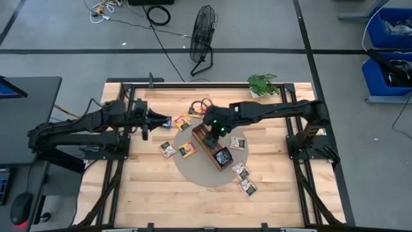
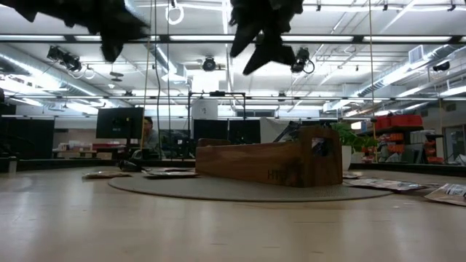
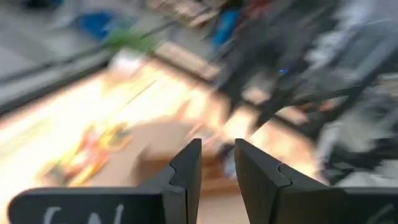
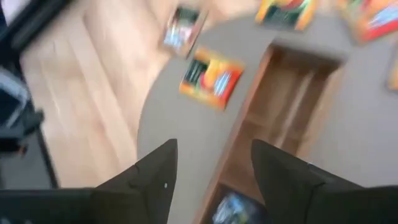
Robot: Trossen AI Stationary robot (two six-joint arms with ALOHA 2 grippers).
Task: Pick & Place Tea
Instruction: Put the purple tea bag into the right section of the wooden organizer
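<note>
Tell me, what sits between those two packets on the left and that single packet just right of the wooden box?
The wooden tray on its round mat lies between the left packets and the right packet, seen from overhead.

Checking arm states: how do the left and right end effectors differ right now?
The left end effector hangs beside the round mat, over bare table; the right end effector sits above the wooden tray. Left fingers stand close together; right fingers are about half open. Neither visibly holds a sachet.
</note>
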